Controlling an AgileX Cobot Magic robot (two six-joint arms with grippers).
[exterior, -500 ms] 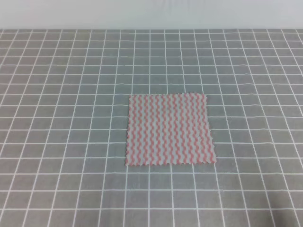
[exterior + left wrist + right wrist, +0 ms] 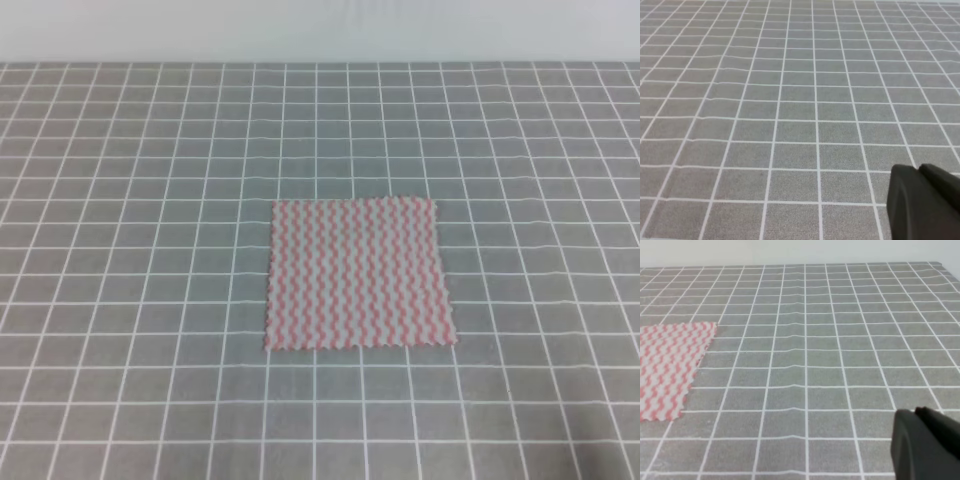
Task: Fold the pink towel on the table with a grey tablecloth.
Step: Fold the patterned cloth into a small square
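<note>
The pink towel (image 2: pixel 358 274) lies flat and unfolded on the table with a grey tablecloth (image 2: pixel 150 250), a little right of centre in the exterior high view. Its pink-and-white zigzag stripes face up. In the right wrist view two corners of the pink towel (image 2: pixel 667 365) show at the left edge. No arm appears in the exterior high view. Of my left gripper I see only a black finger (image 2: pixel 922 205) at the lower right of the left wrist view, above bare grid cloth. A similar black finger (image 2: pixel 925 445) of my right gripper sits low right, well away from the towel.
The white-gridded grey cloth (image 2: pixel 790 100) fills the views, with slight wrinkles. A pale wall (image 2: pixel 320 30) runs behind the table's far edge. The table's far right corner (image 2: pixel 935 264) shows in the right wrist view.
</note>
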